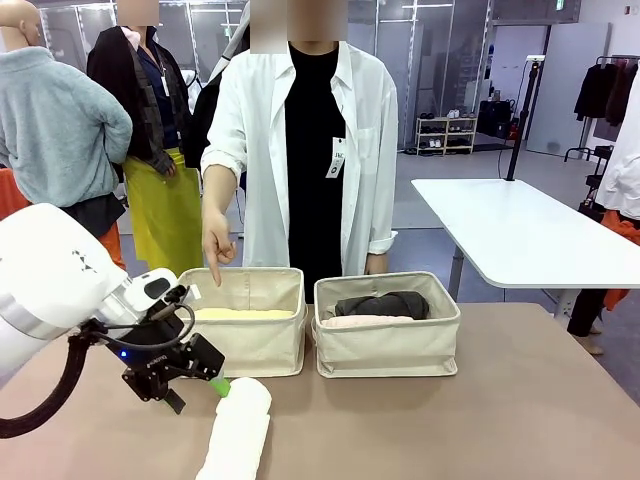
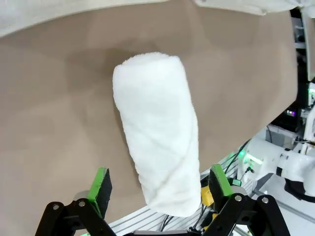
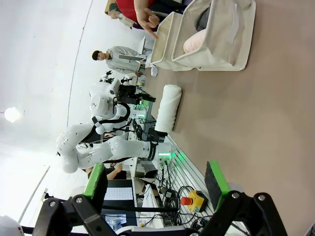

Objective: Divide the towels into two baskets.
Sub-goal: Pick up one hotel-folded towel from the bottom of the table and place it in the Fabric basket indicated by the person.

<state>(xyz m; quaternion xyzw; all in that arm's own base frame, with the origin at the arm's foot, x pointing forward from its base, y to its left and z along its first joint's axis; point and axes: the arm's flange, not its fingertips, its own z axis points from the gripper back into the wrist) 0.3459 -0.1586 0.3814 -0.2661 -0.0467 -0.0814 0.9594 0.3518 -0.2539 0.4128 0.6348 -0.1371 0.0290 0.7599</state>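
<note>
A white towel (image 1: 238, 432) lies rolled on the brown table near the front edge. My left gripper (image 1: 198, 391) hovers open just left of the roll's far end. In the left wrist view the white towel (image 2: 157, 132) lies between the green pads (image 2: 100, 184) of the left gripper (image 2: 160, 186), which do not touch it. The left basket (image 1: 255, 345) holds a pale yellow towel (image 1: 245, 313). The right basket (image 1: 390, 350) holds a dark grey towel (image 1: 382, 304) and a pale pink towel (image 1: 365, 322). My right gripper (image 3: 156, 179) is open and holds nothing, far from the white towel (image 3: 167, 105).
A person in a white shirt stands behind the baskets, and one hand (image 1: 216, 250) points down at the left basket. A white table (image 1: 520, 235) stands at the back right. Bare tabletop (image 1: 480, 420) lies in front of the right basket.
</note>
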